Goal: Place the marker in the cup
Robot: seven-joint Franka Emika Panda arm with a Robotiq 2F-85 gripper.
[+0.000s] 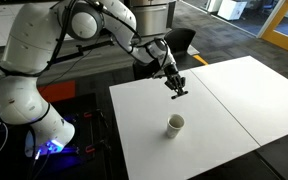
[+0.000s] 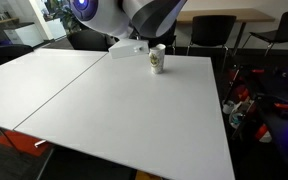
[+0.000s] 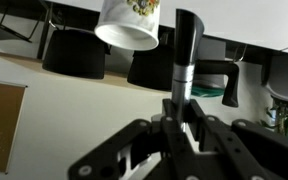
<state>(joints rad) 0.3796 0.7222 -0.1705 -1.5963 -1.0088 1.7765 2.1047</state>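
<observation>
The marker [image 3: 187,50] is judged to be light, stiff and smooth along its barrel, so slipping or swivelling between the pads is the likeliest fault. A hold near the middle of the barrel, squarely across it, is judged best. In the wrist view it is seen clamped in the hand [image 3: 182,108], which is closed narrowly on it. It is taken at one end, and most of its length, with a pale band, stands out beyond the fingertips. It is carried clear of the table [image 1: 234,95].

The cup [image 1: 175,123] is judged light and easily tipped by a sideways knock. It stands upright on the table, apart from the hand [image 1: 177,86], which hangs above and a little behind it in an exterior view. In the wrist view the cup [image 3: 131,22] is cut by the top edge, just to one side of the marker's tip, with its mouth turned toward the camera.

The arm [image 1: 44,60] is raised from its base beside the table, with the forearm stretched out over the table and the wrist pointed downward. Where the cup [image 2: 157,60] is seen from the far side, the hand cannot be made out.
</observation>
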